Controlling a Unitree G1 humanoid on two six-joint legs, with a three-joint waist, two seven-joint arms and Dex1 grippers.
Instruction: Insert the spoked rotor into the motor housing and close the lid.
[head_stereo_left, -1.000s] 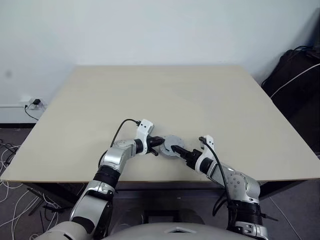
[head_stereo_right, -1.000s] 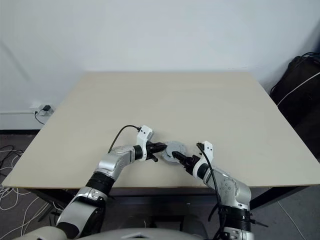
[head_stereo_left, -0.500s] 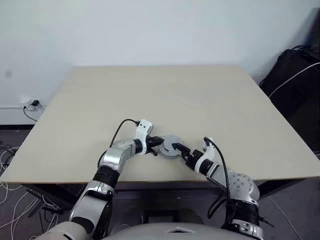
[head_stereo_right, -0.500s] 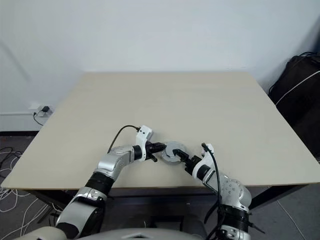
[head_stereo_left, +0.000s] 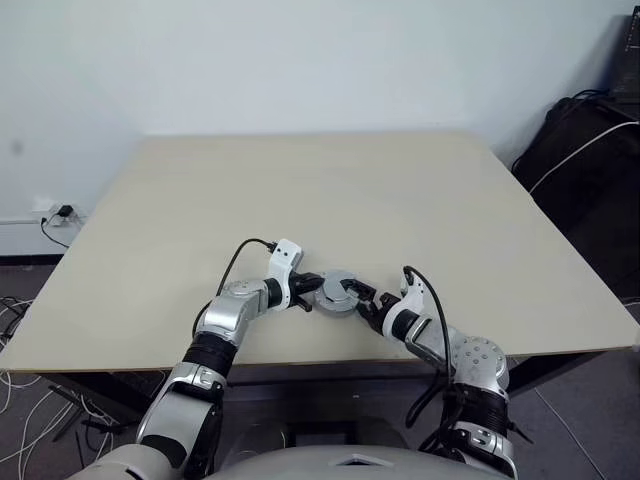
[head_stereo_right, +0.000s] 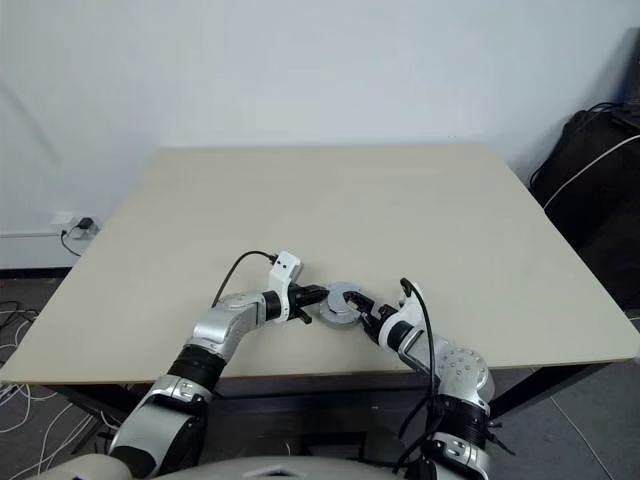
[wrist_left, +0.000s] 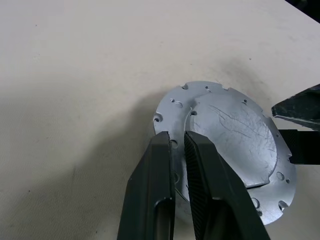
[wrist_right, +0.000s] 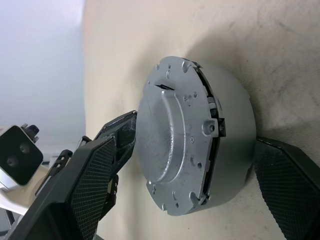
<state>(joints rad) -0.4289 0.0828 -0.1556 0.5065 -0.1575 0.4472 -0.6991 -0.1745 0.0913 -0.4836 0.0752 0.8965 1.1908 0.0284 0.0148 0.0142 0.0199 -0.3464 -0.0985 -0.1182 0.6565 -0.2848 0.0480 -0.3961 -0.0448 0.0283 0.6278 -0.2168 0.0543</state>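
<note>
Seating the round matte-grey metal lid (wrist_right: 172, 132) squarely on the grey cylindrical motor housing (wrist_right: 227, 125), near the beige counter's (head_stereo_left: 330, 190) front edge, calls for even pressure: left gripper (wrist_left: 177, 145) nearly shut over the lid's rim, right gripper (wrist_right: 195, 200) spread wide astride the housing, black bag (head_stereo_left: 585, 150) well apart, nothing obstructing.

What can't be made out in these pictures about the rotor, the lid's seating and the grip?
- Rotor: nothing of it can be made out; the lid covers the housing in the right wrist view.
- Lid seating: the far side is hidden by the lid itself.
- Left gripper: its fingers hide the lid edge beneath them.
- Right gripper: whether its fingers touch the housing is unclear.
</note>
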